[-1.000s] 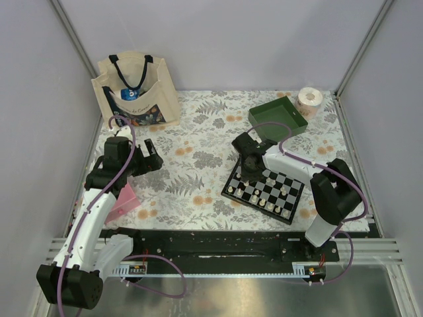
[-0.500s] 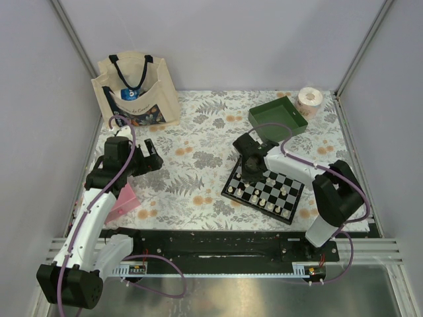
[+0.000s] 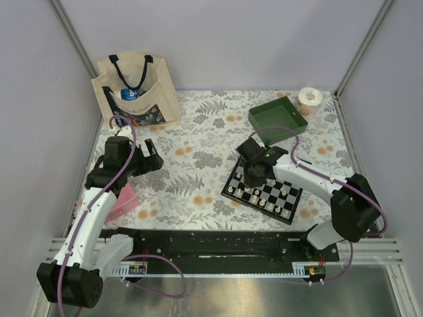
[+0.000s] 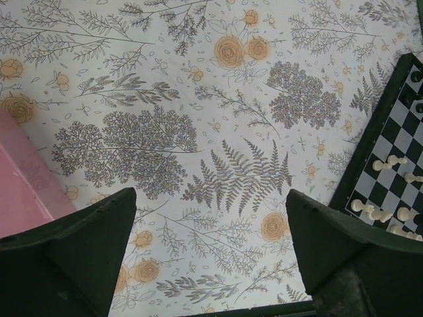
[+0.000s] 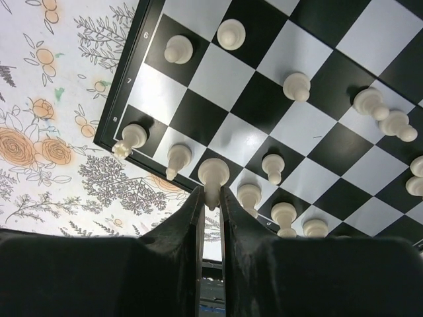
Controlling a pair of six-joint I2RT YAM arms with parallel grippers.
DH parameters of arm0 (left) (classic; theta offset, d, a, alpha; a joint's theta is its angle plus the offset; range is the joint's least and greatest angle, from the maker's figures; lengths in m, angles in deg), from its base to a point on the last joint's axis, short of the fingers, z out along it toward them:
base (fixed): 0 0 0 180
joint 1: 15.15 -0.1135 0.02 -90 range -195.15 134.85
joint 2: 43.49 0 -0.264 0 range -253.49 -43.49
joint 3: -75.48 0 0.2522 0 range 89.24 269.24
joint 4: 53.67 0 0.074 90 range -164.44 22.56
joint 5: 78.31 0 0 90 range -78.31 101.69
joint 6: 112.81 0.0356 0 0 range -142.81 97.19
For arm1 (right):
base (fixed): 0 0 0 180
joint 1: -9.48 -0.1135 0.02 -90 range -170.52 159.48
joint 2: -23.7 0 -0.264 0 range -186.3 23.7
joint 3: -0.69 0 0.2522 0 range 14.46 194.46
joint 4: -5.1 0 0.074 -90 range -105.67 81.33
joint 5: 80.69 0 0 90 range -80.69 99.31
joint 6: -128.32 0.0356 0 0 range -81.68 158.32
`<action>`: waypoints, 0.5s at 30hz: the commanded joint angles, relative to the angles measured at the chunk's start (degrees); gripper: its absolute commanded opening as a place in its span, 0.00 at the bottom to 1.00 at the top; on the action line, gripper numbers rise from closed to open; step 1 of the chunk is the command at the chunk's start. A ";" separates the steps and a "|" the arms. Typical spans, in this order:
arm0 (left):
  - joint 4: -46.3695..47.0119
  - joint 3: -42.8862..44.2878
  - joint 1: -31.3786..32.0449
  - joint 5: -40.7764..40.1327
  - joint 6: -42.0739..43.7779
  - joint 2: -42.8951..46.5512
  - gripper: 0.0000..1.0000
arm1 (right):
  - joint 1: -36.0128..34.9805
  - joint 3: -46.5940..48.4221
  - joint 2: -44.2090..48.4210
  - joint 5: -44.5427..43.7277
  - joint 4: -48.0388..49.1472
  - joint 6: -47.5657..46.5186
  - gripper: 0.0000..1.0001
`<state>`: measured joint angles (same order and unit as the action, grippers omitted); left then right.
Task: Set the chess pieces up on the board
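Observation:
The small black-and-white checkered board lies at the right of the table and carries several cream-white pieces and black pieces. My right gripper hangs over the board's left part. In the right wrist view its fingers are shut on a cream-white piece held over the board's edge row. My left gripper is open and empty above the floral cloth at the left. The left wrist view shows the board's corner at its right edge.
A green square tray and a paper roll stand at the back right. A cream tote bag stands at the back left. A pink object lies by the left arm; it also shows in the left wrist view.
My right arm has swung its elbow out to the right and its gripper has shifted slightly along the board's left part. The left arm has not moved.

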<state>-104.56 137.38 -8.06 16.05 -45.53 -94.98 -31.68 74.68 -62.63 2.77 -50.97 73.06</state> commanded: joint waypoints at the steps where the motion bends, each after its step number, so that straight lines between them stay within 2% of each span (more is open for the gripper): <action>1: 2.76 0.02 -0.24 1.18 0.31 0.16 0.99 | -1.28 -0.55 1.42 0.75 -1.46 0.94 0.11; 15: 2.85 -0.06 -0.24 1.35 0.31 0.33 0.99 | -3.92 -2.75 -0.77 1.45 0.47 1.47 0.09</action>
<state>-104.54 137.38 -8.06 16.09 -45.53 -94.98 -34.90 71.91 -62.80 3.45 -51.76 73.82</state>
